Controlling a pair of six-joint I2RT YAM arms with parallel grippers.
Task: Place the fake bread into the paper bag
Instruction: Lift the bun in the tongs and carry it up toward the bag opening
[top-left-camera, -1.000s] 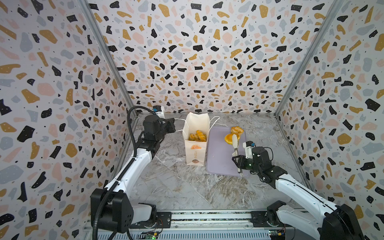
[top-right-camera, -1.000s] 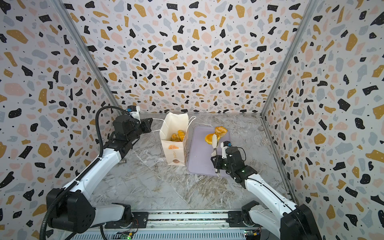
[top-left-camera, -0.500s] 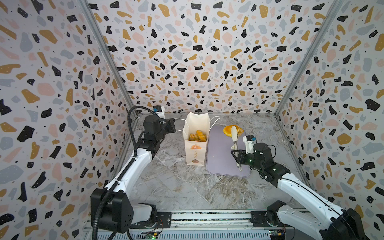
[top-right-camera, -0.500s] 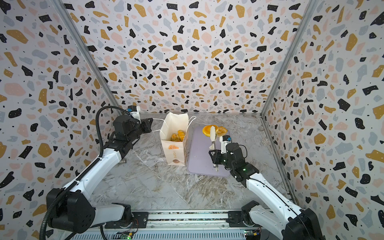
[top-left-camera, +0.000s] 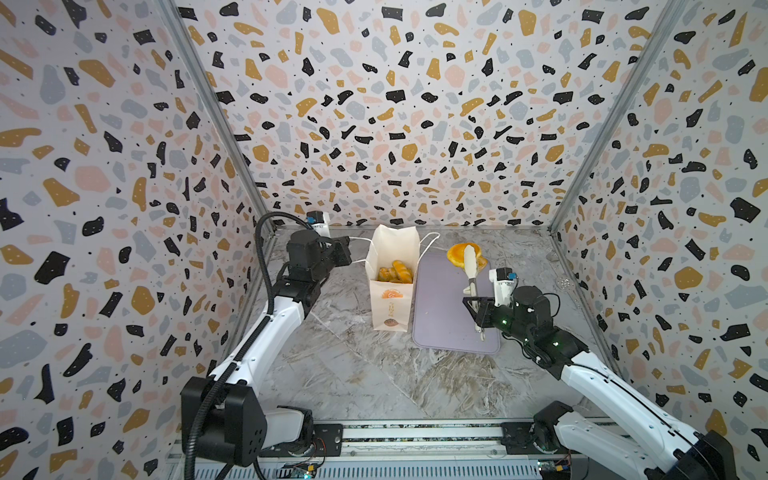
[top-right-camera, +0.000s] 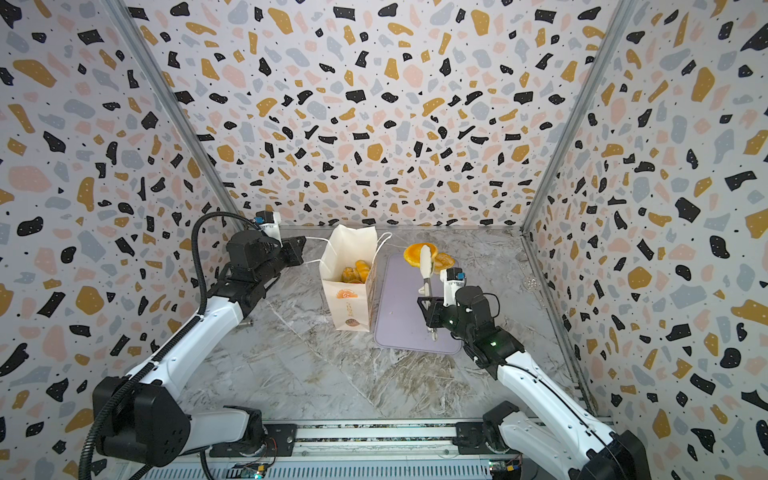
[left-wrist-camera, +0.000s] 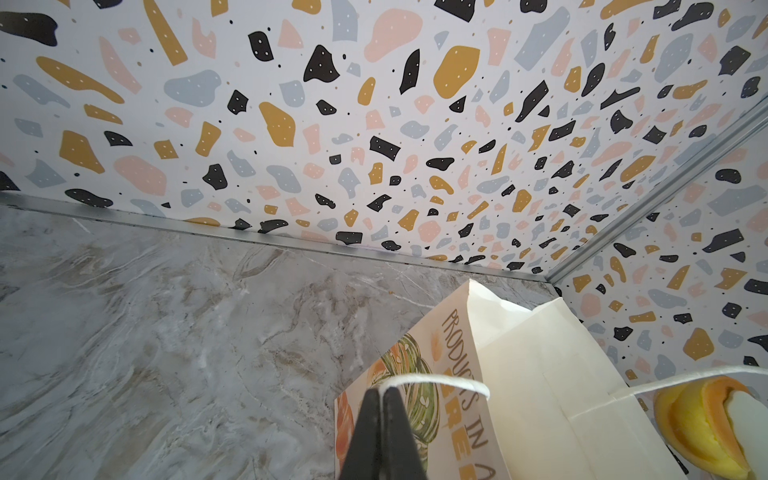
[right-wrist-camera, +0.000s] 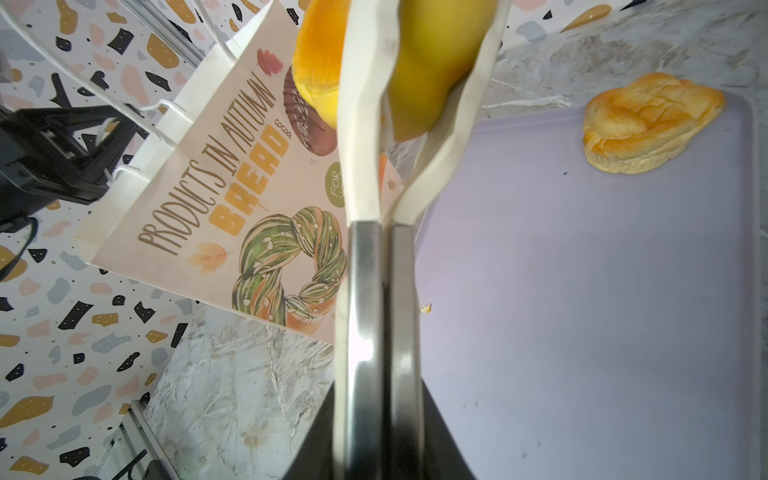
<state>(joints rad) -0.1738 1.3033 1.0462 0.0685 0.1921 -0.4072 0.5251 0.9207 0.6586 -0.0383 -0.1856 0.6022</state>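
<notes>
**Bimanual bagging of toy bread, seen from above and from both wrists.** The paper bag (top-left-camera: 390, 309) stands upright and open on the marbled bench (top-left-camera: 353, 374), near the back wall. The lilac tray (top-left-camera: 444, 320) lies flat just beside it on the right-arm side. Several pieces of the fake bread (top-left-camera: 395, 272) lie inside the bag, visible through its mouth in both top views.

The left gripper (left-wrist-camera: 382, 395) reaches in from the bag's other side. Its jaws are pressed together, pinching the white string handle (left-wrist-camera: 436, 379), which runs from the bag's rim to the jaws.

The right gripper (top-left-camera: 478, 308) hovers over the tray with its jaws clamped on the metal handles of a pair of tongs (right-wrist-camera: 374, 291), squeezing the two handles together. The cream tips of the tongs grip a round bun (right-wrist-camera: 424, 62), orange and yellow, over the far end of the tray and close to the upper part of the bag's printed side.

A plaited pastry (right-wrist-camera: 648, 124) lies flat on the tray's far corner, apart from the tongs in the right wrist view and partly hidden behind bun and tongs in both top views. A small crumb (right-wrist-camera: 426, 308) lies on the tray near the tongs' handles.
</notes>
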